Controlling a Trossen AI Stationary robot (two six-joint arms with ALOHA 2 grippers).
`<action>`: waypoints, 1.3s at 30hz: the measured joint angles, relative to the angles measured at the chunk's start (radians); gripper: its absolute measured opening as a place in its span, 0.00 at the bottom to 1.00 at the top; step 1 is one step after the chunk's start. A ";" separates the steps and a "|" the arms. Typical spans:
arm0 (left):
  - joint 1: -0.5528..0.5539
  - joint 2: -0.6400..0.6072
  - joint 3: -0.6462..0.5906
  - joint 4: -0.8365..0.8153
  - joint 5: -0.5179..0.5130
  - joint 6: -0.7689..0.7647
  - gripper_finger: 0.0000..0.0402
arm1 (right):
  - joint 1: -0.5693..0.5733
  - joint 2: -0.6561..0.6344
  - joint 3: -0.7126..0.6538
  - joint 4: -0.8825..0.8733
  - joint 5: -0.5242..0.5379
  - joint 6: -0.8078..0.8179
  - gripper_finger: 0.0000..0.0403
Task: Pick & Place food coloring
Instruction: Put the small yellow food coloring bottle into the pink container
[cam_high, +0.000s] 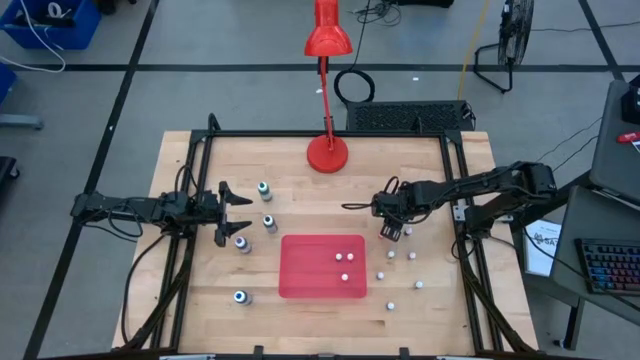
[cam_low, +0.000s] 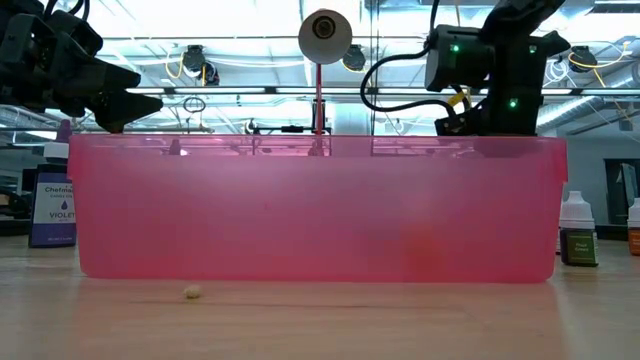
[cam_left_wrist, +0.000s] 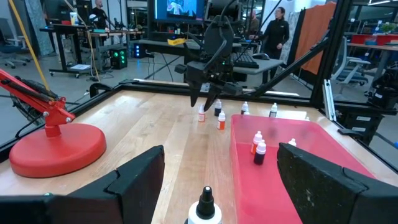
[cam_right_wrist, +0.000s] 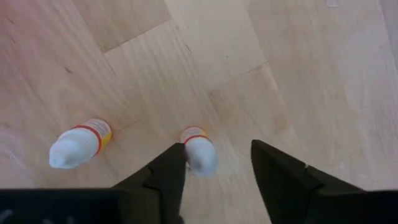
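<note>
Three tiny white-capped dropper bottles (cam_high: 345, 260) upright inside flat red plastic tray (cam_high: 300, 280), others scattered around on wooden counter (cam_high: 420, 170); right pincer (cam_right_wrist: 214, 171) open astride one (cam_right_wrist: 198, 149); left pincer (cam_high: 237, 212) open, empty

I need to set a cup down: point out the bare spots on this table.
The light wooden tabletop is bare along its near edge and between the red desk lamp's round base and the flat red tray. Small white-capped dropper bottles crowd the space under the right gripper.
</note>
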 joint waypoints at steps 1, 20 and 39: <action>0.000 0.000 0.000 0.000 0.000 0.000 0.76 | 0.000 0.000 0.000 -0.002 0.000 0.000 0.37; 0.000 0.000 0.000 0.000 0.000 0.000 0.76 | 0.022 -0.001 0.001 0.002 0.003 -0.029 0.07; 0.000 0.000 0.000 0.000 0.000 0.000 0.76 | 0.177 0.017 0.368 -0.083 0.088 -0.062 0.02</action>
